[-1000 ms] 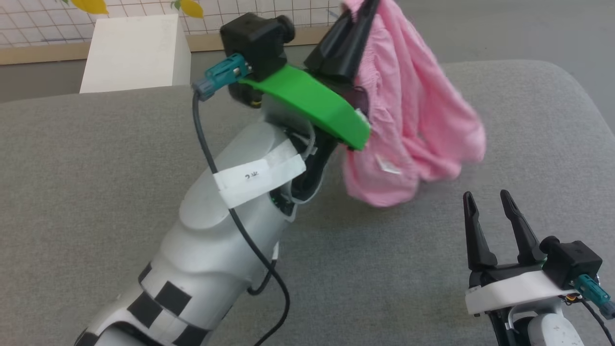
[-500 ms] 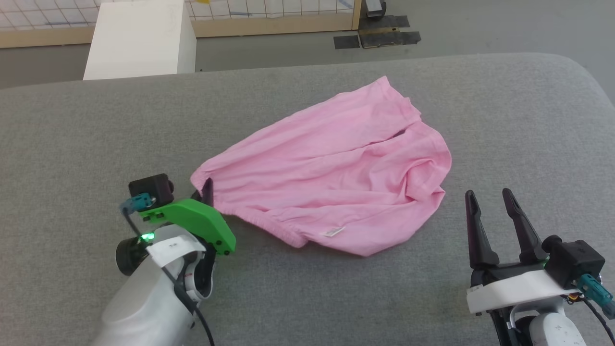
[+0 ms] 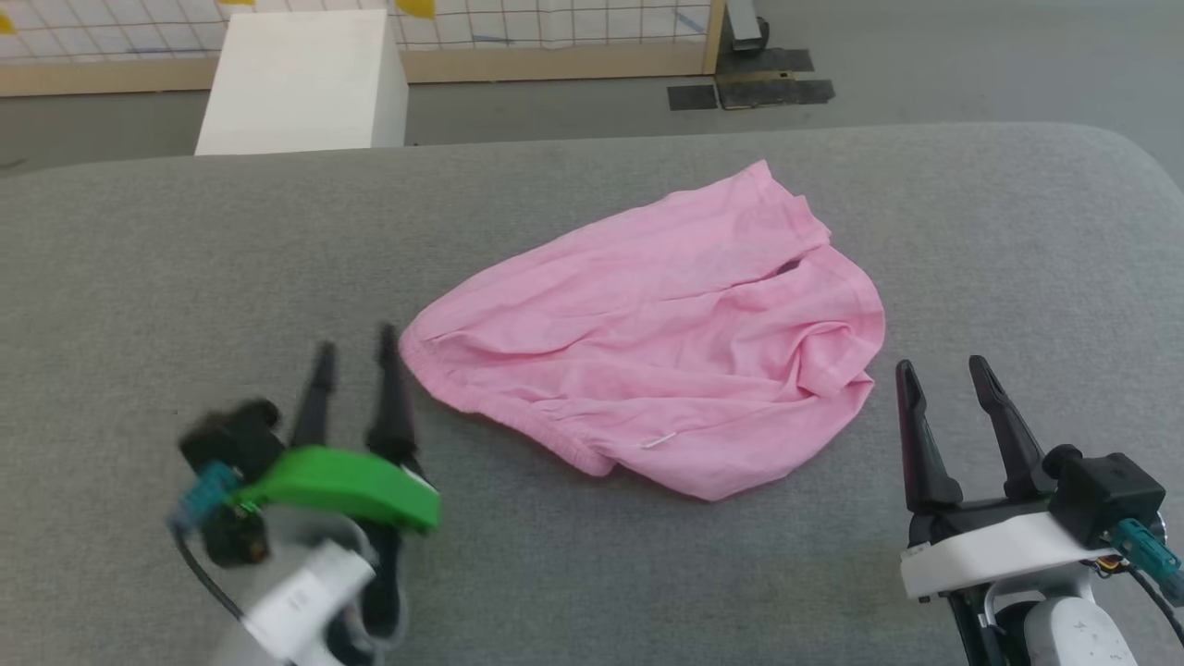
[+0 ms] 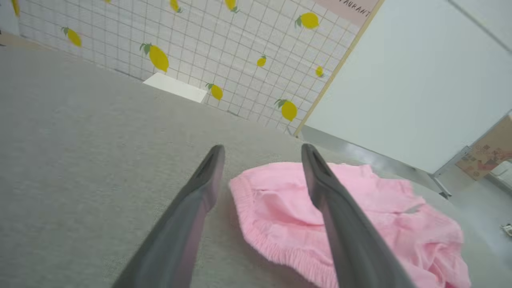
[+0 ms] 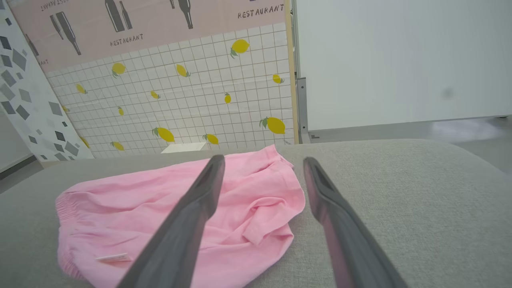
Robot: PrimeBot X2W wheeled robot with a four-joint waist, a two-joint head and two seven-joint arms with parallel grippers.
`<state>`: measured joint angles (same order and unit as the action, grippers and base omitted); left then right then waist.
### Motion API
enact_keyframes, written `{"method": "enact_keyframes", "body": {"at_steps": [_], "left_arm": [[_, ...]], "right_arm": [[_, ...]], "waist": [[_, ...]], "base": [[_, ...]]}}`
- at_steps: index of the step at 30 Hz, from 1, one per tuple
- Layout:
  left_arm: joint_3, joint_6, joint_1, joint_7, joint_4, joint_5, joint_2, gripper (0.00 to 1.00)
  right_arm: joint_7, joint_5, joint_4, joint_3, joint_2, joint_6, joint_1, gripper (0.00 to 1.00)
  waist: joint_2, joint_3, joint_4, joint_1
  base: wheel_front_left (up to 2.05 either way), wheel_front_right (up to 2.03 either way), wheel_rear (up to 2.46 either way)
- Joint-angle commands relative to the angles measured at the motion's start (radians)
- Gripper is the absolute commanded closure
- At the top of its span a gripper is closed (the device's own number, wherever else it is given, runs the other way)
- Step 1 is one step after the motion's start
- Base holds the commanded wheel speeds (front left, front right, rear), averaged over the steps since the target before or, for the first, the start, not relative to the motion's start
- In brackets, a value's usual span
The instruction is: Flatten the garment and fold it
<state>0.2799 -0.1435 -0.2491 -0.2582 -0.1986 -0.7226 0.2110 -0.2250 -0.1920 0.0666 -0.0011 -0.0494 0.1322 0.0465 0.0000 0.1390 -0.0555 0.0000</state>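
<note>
Garment [image 3: 666,342]: pink shorts, lies rumpled at centre frame on grey counter [image 3: 185,259]; light, limp, prone to bunching; best taken at corners of the gathered waistband [image 3: 509,412]. Left end effector [image 3: 355,342], lower left, wide, empty, just beside waistband; right end effector [image 3: 940,365], lower right, wide, empty.

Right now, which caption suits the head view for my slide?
Pink shorts lie rumpled on the grey surface, with the open left claw and the open right claw on either side.
</note>
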Motion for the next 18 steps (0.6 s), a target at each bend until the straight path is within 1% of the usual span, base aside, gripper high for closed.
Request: {"method": "enact_keyframes", "body": {"at_steps": [1, 4, 7, 10, 13, 15, 18], "left_arm": [[0.001, 0.023, 0.053, -0.003, 0.024, 0.043, -0.033, 0.00], [0.029, 0.085, 0.111, -0.003, 0.054, 0.121, -0.080, 0.00], [0.073, 0.123, 0.132, -0.003, 0.028, 0.162, -0.101, 0.00], [0.133, 0.159, 0.131, 0.014, -0.032, 0.169, -0.116, 0.00], [0.176, 0.177, 0.116, 0.061, -0.087, 0.161, -0.127, 0.00], [0.201, 0.177, 0.082, 0.102, -0.143, 0.153, -0.137, 0.00], [0.216, 0.177, 0.041, 0.129, -0.191, 0.143, -0.145, 0.00]], "right_arm": [[0.004, 0.006, -0.008, 0.002, -0.001, -0.002, 0.020, 0.00], [0.013, 0.008, -0.015, 0.001, -0.001, -0.002, 0.020, 0.00], [0.019, 0.008, -0.017, 0.004, -0.001, -0.002, 0.017, 0.00], [0.023, 0.008, -0.016, 0.009, -0.001, -0.002, 0.012, 0.00], [0.026, 0.006, -0.019, 0.012, -0.001, -0.002, 0.006, 0.00], [0.026, 0.003, -0.022, 0.008, -0.001, -0.002, 0.004, 0.00], [0.026, 0.000, -0.024, 0.009, -0.001, -0.002, 0.006, 0.00]], "waist": [[0.0000, -0.007, 0.013, 0.0000], [0.0000, -0.013, 0.027, 0.0000], [0.0000, -0.019, 0.033, 0.0000], [0.0000, -0.026, 0.033, 0.0000], [0.0000, -0.026, 0.029, 0.0000], [0.0000, -0.020, 0.022, 0.0000], [0.0000, -0.012, 0.009, 0.0000]], "base": [[0.00, 0.00, 0.00], [0.00, 0.00, 0.00], [0.00, 0.00, 0.00], [0.00, 0.00, 0.00], [0.00, 0.00, 0.00], [0.00, 0.00, 0.00], [0.00, 0.00, 0.00]]}}
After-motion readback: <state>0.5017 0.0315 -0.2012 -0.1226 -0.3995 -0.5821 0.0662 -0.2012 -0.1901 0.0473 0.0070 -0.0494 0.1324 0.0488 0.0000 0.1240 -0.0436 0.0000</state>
